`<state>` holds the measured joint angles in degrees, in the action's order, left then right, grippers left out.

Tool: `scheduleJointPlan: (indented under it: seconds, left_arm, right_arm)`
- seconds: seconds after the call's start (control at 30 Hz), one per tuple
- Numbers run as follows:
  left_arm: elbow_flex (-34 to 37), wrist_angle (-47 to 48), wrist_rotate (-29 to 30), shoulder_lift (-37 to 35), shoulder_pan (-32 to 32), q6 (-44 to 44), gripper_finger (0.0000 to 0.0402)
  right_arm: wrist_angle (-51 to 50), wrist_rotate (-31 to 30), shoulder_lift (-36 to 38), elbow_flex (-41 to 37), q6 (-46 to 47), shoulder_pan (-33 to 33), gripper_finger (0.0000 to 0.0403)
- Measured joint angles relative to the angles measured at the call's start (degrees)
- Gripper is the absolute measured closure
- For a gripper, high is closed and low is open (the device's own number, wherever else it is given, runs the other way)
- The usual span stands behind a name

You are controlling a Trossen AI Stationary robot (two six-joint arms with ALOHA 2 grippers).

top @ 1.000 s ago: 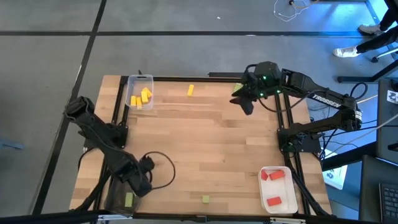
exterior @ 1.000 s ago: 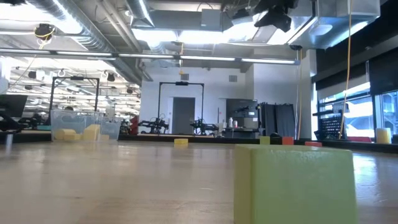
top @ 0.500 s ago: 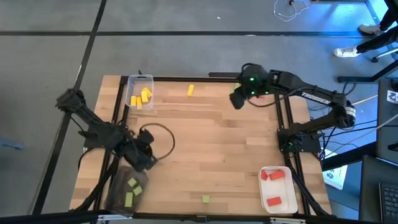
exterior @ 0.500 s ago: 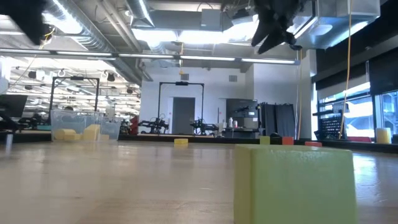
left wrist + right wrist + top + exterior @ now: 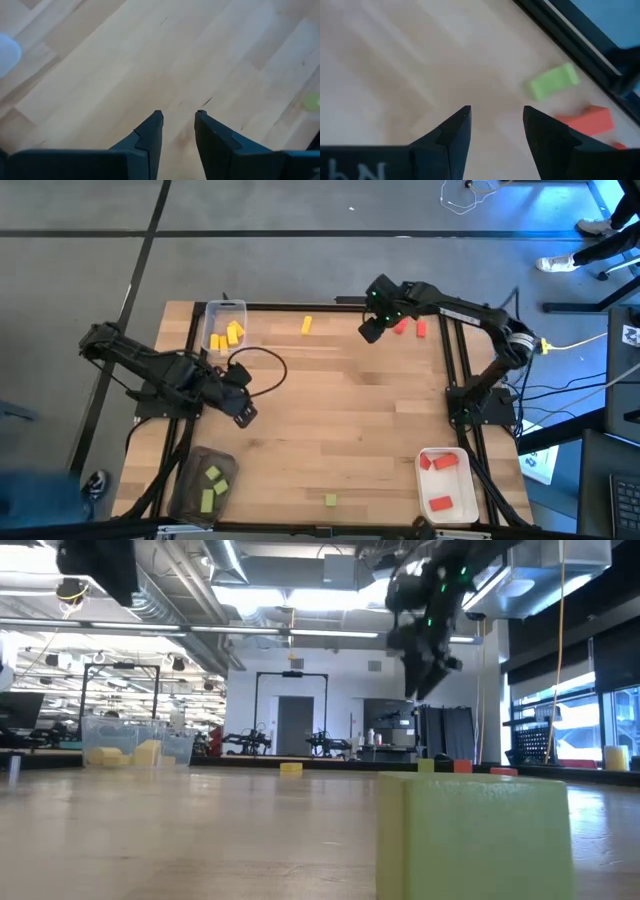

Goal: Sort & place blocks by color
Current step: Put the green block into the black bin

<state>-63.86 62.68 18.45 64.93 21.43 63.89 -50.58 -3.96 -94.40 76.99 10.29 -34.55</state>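
left gripper (image 5: pixel 243 412): hovering over bare wood on the table's (image 5: pixel 340 420) left half, fingers parted with nothing between them.
right gripper (image 5: pixel 368 330): hanging above the far edge, fingers spread and pinching nothing.
green block (image 5: pixel 553 81): lying just ahead of the right gripper beside the frame rail.
red blocks (image 5: pixel 409 327): sitting just beyond the right gripper, next to the green one.
yellow block (image 5: pixel 306 325): lying alone on the wood, left of the right gripper.
clear tray (image 5: pixel 224 328): standing far of the left gripper, holding yellow blocks.
dark tray (image 5: pixel 203 483): sitting near of the left gripper, holding green blocks.
white tray (image 5: pixel 447 483): lying well apart from the right gripper, holding red blocks.
lone green block (image 5: pixel 330 500): resting at the near edge, between the dark and white trays.
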Motion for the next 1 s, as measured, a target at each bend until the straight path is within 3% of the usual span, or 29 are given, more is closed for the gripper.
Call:
scheduleJointPlan:
  seconds: [0.17, 0.5, 1.0]
  left_arm:
    - [0.0, -1.4, -2.6, 0.0, -2.3, -3.7, 0.0298]
    - [0.0, -2.4, -5.0, 0.0, -6.5, -6.0, 0.0298]
    - [0.0, -2.4, -6.2, 0.0, -7.1, -6.1, 0.0298]
  right_arm:
    - [0.2, -5.0, -5.9, 0.0, -4.6, -3.3, 0.0224]
    - [1.5, -4.9, -13.3, 0.1, -13.8, -5.4, 0.0224]
    - [5.2, -5.1, -17.7, 0.1, -18.8, -6.6, 0.0224]
